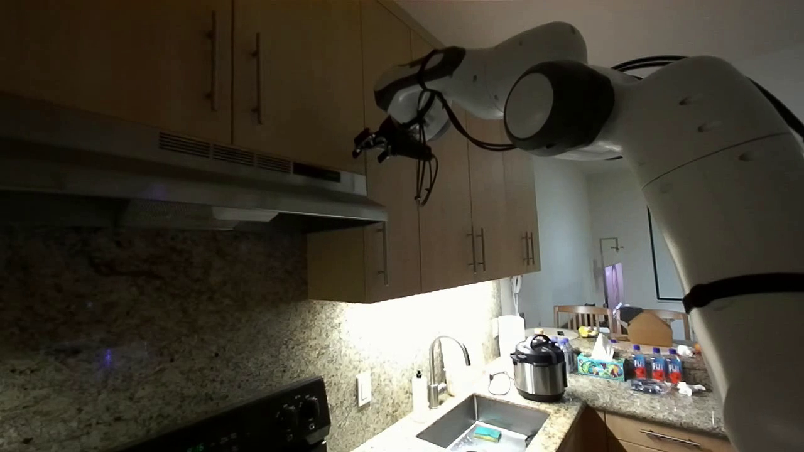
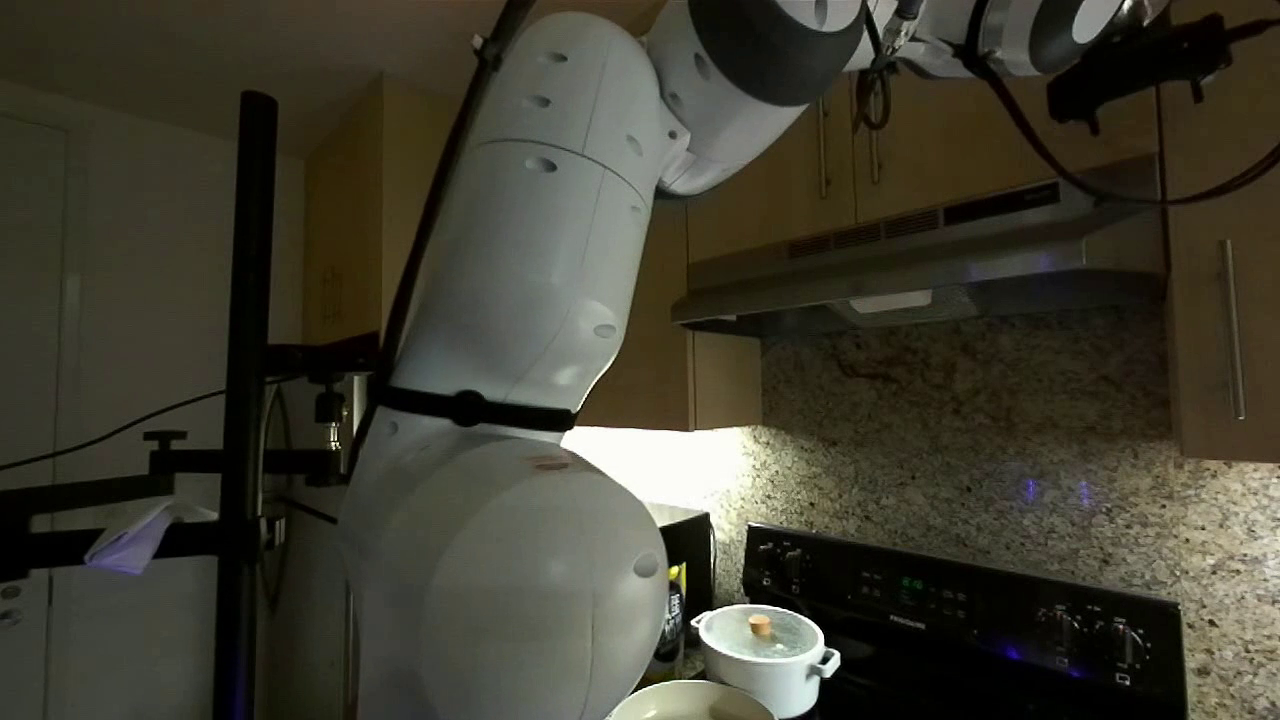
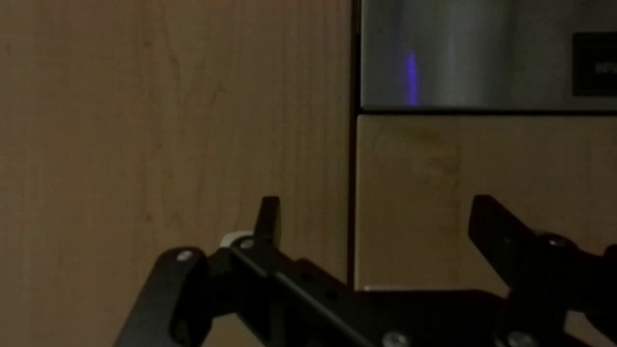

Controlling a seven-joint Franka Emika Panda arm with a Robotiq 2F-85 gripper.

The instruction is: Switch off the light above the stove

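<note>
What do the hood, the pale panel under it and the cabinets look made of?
Hood: metal, probably brushed stainless steel; silvery-grey with streaked reflections.
Pale panel: plastic or glass, can't tell which; whitish, looks frosted.
Cabinets: light-brown wood or veneer, seemingly satin; grain shows.

Two fingers (image 3: 497, 236), one range hood (image 2: 920, 268), one stove (image 2: 965, 622) — one sink (image 1: 504, 412), one sponge (image 1: 487, 434)

– Your arm (image 1: 684, 176) is white, smooth and rounded, with dark grey joint bands (image 2: 770, 55) and small oval dimples (image 2: 541, 164).

– And you have a black strap (image 2: 475, 408) around it, with a faint reddish mark (image 2: 549, 463) below that.

– Your cables (image 1: 493, 147) are black too, thin and looped in places.

– Your gripper (image 3: 377, 209) is dull black, with blunt, straight-edged fingers (image 3: 270, 217) and small, round, greyish screws (image 3: 395, 339).
</note>
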